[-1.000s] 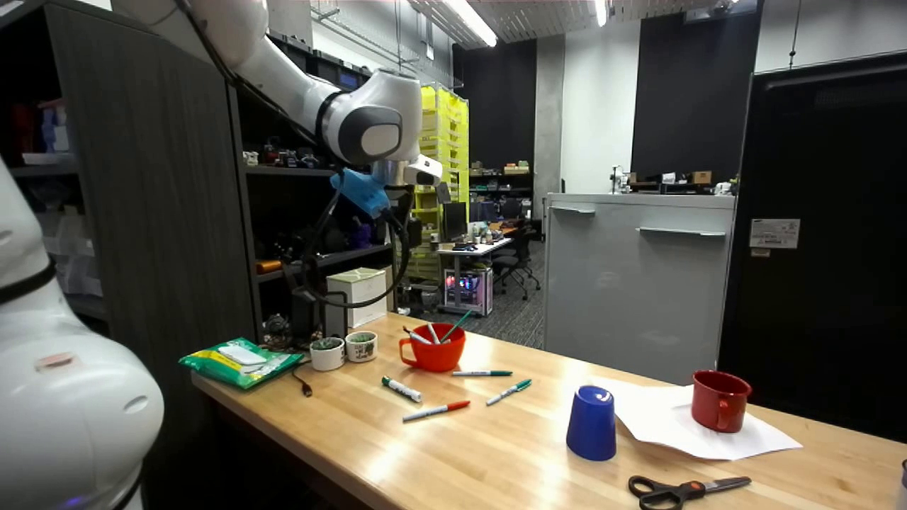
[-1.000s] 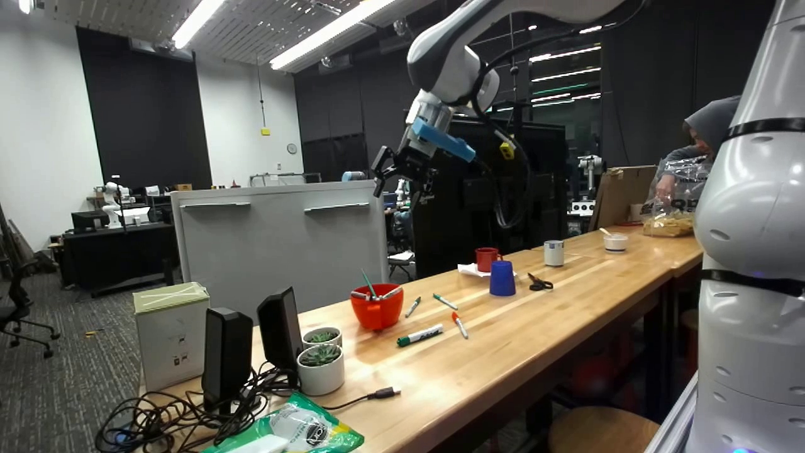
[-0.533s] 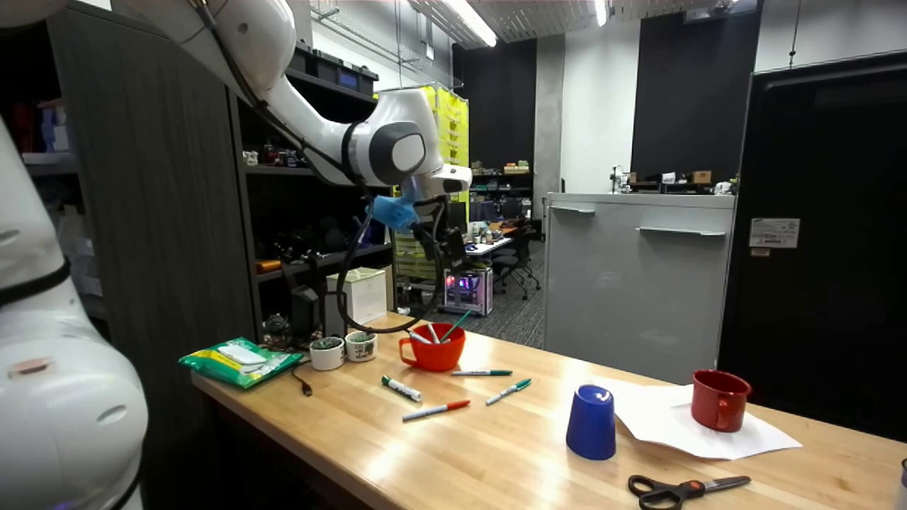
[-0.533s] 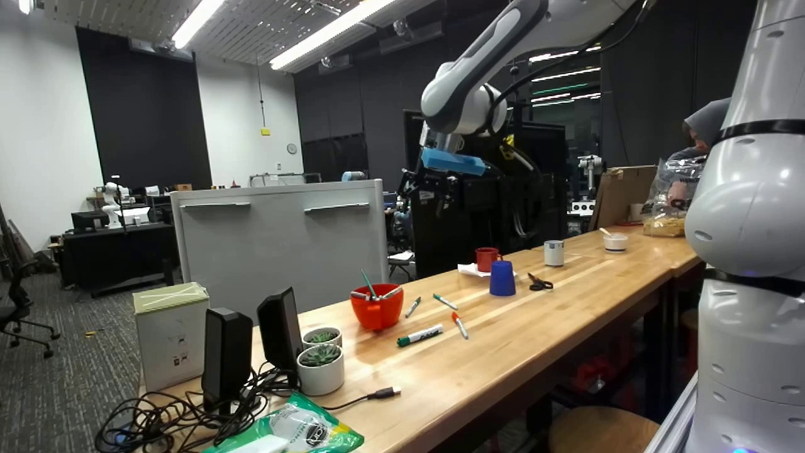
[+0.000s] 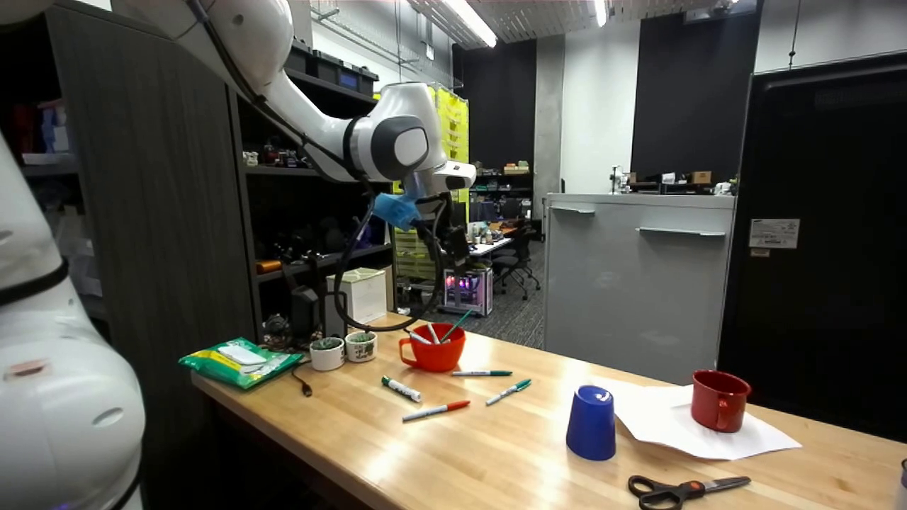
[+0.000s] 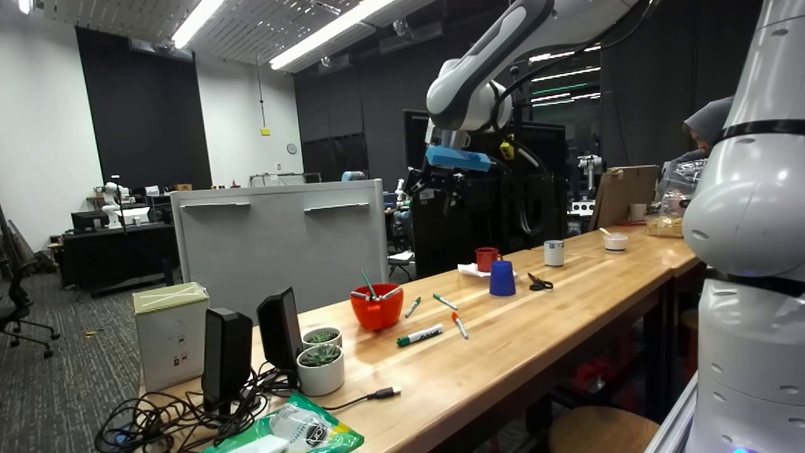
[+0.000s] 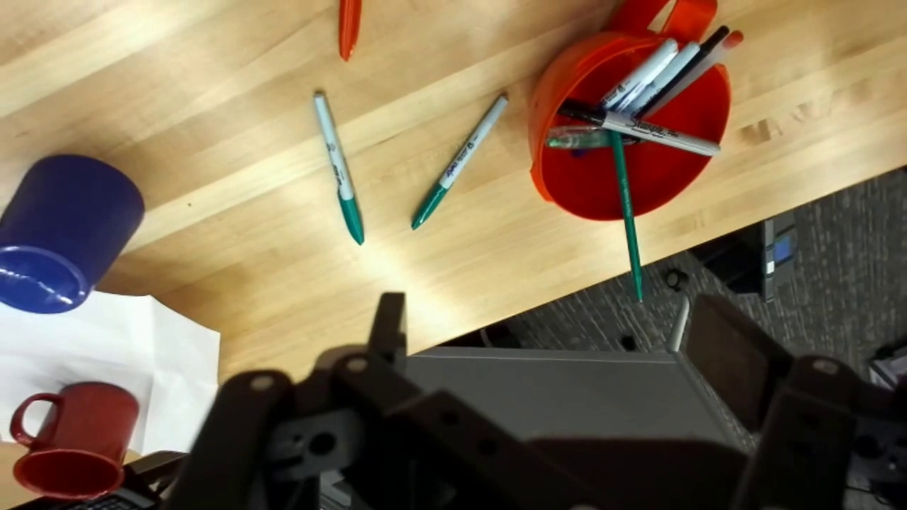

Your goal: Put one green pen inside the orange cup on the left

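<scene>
In the wrist view the far edge of the desk (image 7: 276, 276) slants across the gap of the pincer (image 7: 556, 333); bare wood lies on one side of that line, a grey cabinet (image 7: 560, 397) and dark carpet (image 7: 815, 319) on the other. Both exterior views put the pincer well above the desk, with open air beneath it. Its two fingers (image 7: 388, 329) stand wide apart, and carpet, cabinet and desk edge show between them. Ahead of the gap and well below it is the orange cup (image 7: 669, 177), holding several pens, among them a thin all-green pen (image 7: 628, 212) that leans out over the rim on the pincer's side. Below the pincer, ahead of the left-hand finger in the wrist view, one green pen (image 7: 459, 164) and a second green pen (image 7: 339, 170), both pale with green caps, lie near each other outside the cup. Off past that finger are a blue cup (image 7: 78, 212) and, on white paper (image 7: 173, 382), a dark red mug (image 7: 96, 421). In an exterior view, a thick marker (image 6: 419, 335), a red pen (image 6: 460, 325) and scissors (image 6: 541, 283) also lie lower than the pincer; a big black panel (image 6: 465, 220) stands behind it.
</scene>
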`<control>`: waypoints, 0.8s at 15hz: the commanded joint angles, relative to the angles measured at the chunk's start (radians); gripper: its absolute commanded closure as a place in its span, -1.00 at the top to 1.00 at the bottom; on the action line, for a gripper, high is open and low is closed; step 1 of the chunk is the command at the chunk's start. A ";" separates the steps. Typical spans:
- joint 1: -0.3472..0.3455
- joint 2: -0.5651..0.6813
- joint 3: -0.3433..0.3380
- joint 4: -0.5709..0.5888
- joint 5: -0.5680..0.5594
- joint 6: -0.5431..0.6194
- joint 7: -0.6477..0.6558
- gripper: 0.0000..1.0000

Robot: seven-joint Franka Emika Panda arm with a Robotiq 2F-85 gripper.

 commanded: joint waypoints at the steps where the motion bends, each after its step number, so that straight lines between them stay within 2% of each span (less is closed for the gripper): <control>1: -0.014 0.022 -0.001 -0.008 -0.034 0.012 0.035 1.00; 6: -0.038 0.075 -0.024 -0.025 -0.079 0.010 0.062 1.00; 12: -0.043 0.148 -0.073 -0.031 -0.075 0.033 0.028 1.00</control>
